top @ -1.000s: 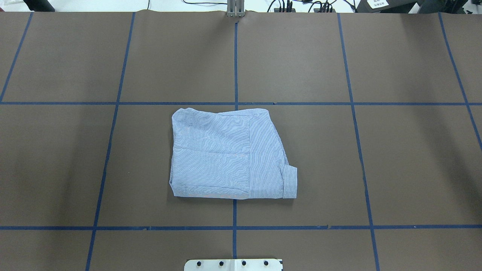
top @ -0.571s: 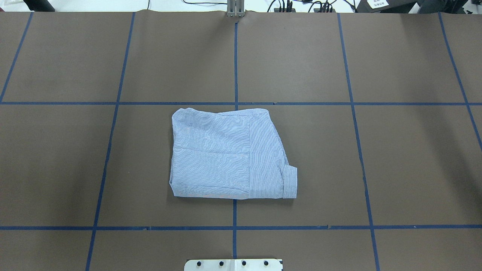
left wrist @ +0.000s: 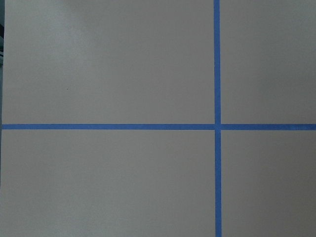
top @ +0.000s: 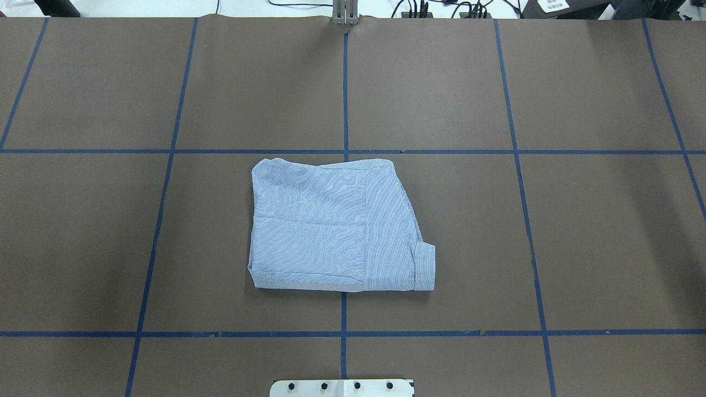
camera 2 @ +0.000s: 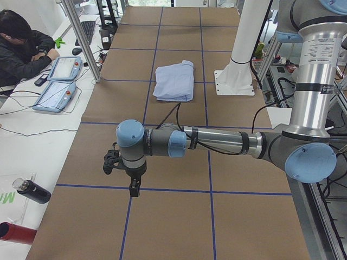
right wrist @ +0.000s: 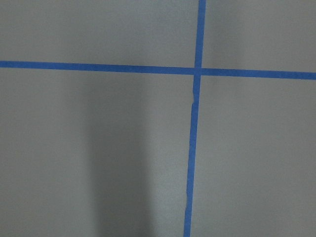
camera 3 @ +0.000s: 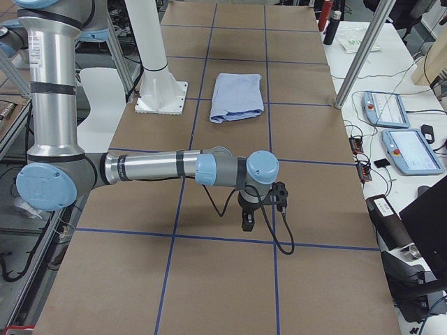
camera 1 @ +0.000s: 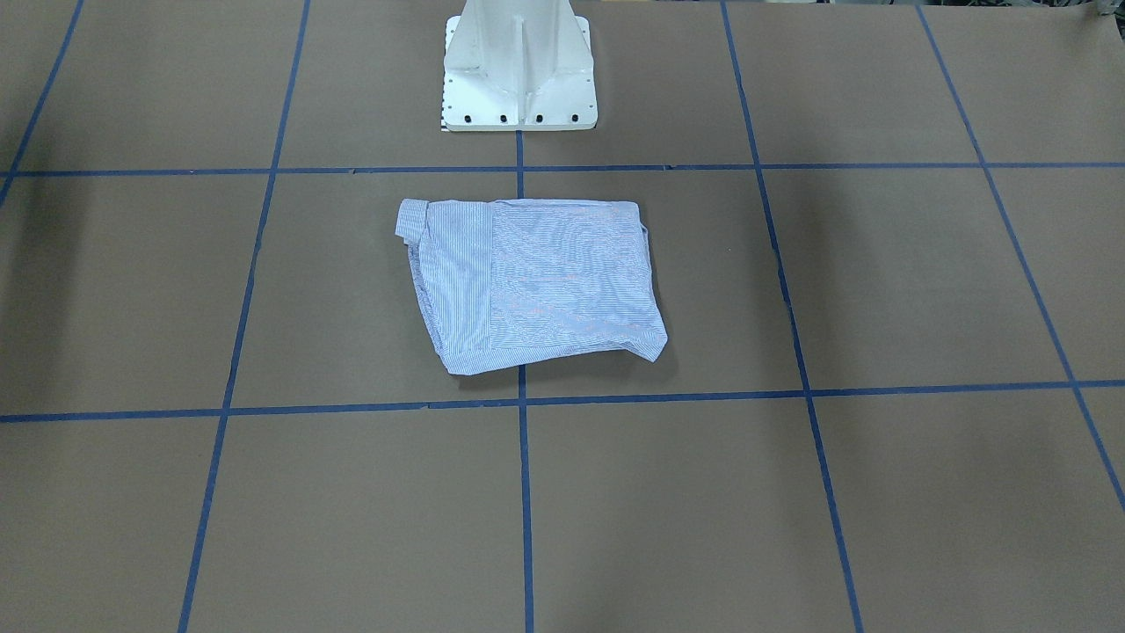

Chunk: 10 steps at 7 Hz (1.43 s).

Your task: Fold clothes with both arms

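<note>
Shirt [top: 336,226]: folded rectangle, lying flat. Left gripper [camera 2: 133,188], right gripper [camera 3: 247,222]: well apart from shirt; open or closed, cannot tell.

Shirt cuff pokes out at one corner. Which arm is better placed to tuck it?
Right, probably. The cuff juts from the shirt on the robot's right side. The left arm and right arm both hang at opposite ends of the table, far from the shirt, so only the side decides.
</note>
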Available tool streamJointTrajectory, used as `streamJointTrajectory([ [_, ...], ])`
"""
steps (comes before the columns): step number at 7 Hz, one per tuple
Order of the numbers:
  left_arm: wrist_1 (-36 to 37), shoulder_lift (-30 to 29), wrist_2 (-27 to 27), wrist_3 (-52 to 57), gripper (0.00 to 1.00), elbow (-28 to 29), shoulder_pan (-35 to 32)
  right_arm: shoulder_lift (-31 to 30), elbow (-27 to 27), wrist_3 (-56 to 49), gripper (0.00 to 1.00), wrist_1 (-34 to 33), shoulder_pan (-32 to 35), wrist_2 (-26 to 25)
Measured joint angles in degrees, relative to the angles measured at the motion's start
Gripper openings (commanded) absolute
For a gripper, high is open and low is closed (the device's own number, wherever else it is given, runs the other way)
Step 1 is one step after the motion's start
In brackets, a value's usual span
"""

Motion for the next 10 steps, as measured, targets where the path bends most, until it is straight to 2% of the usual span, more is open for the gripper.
streamJointTrajectory([
  [3,-0.06,0.00,0.06,0.07,1.00,-0.03,0.02,-0.21,-3.22,-0.38,1.00,1.60,2.09,-1.02],
  [10,-0.03,-0.03,0.06,0.27,1.00,0.17,0.05,0.20,-3.79,-0.43,1.00,1.61,2.86,-2.14],
])
